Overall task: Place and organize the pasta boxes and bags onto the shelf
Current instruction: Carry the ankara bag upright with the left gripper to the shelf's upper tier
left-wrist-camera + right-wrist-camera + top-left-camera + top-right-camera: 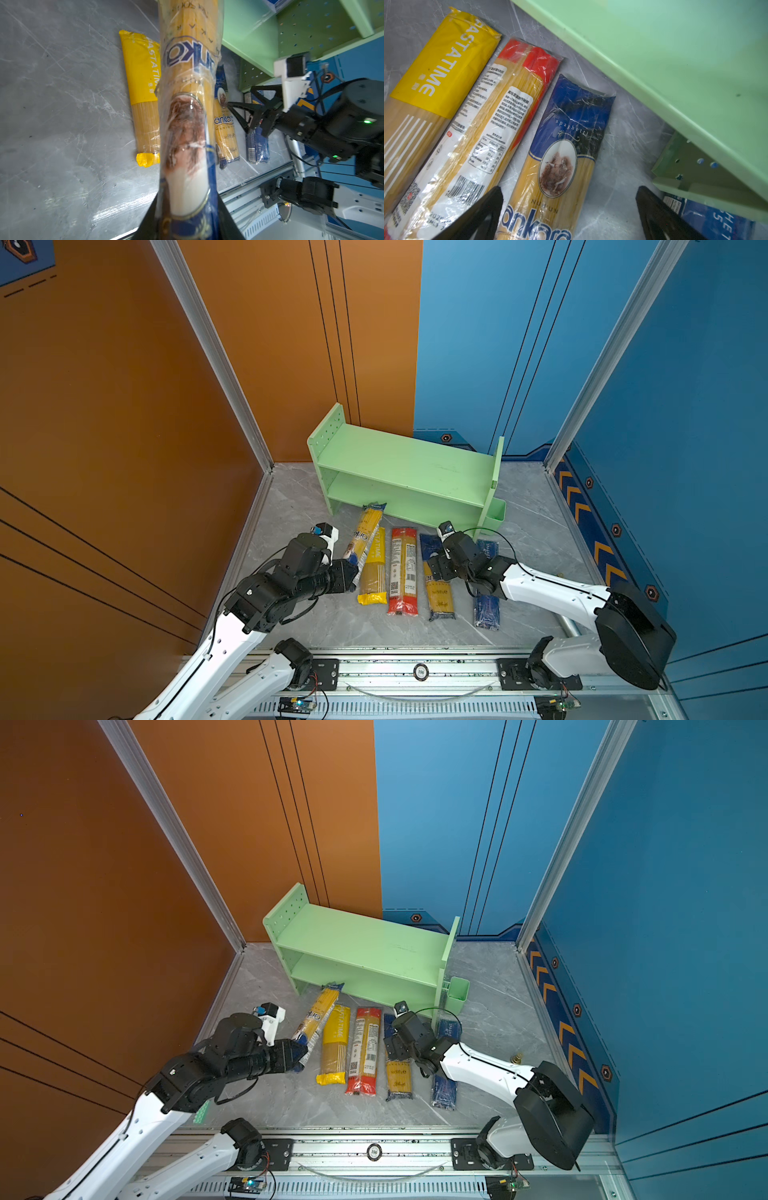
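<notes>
White shells on left arm, right arm; black joint housings; black triangular-framed right gripper; black cables along links; white wrist-camera brackets; screwed black base plates; green indicator lights.

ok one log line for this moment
left pincer: shut on leftmost bag | right pincer: open over blue-topped bag | shelf: both tiers bare

Green shelf, left jaws clamping yellow-and-blue bag, yellow bag alongside

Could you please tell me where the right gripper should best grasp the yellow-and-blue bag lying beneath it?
Likely across the narrow width of the yellow-and-blue bag, near mid-length, from straight above: it lies flat, with bare table along both long sides for the open right gripper.
</notes>
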You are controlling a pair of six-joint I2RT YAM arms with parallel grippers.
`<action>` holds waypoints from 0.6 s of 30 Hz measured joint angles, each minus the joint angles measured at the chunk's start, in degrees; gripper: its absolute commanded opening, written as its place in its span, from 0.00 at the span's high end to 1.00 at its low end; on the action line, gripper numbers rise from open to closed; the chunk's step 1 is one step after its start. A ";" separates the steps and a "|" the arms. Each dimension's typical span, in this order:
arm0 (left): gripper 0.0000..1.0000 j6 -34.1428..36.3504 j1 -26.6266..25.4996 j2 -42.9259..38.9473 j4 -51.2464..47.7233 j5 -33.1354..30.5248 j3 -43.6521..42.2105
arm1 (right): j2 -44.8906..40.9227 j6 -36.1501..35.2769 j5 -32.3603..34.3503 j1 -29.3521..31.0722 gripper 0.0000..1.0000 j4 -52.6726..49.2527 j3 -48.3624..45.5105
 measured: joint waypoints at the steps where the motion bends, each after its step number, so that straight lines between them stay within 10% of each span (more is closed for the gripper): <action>1: 1.00 0.20 0.00 -0.02 0.11 0.66 0.83 | 0.07 -0.11 0.00 0.17 0.02 -0.07 0.02; 18: 1.00 3.52 1.66 2.21 0.46 8.07 13.20 | 1.44 -1.20 -0.04 1.42 0.03 -1.11 0.83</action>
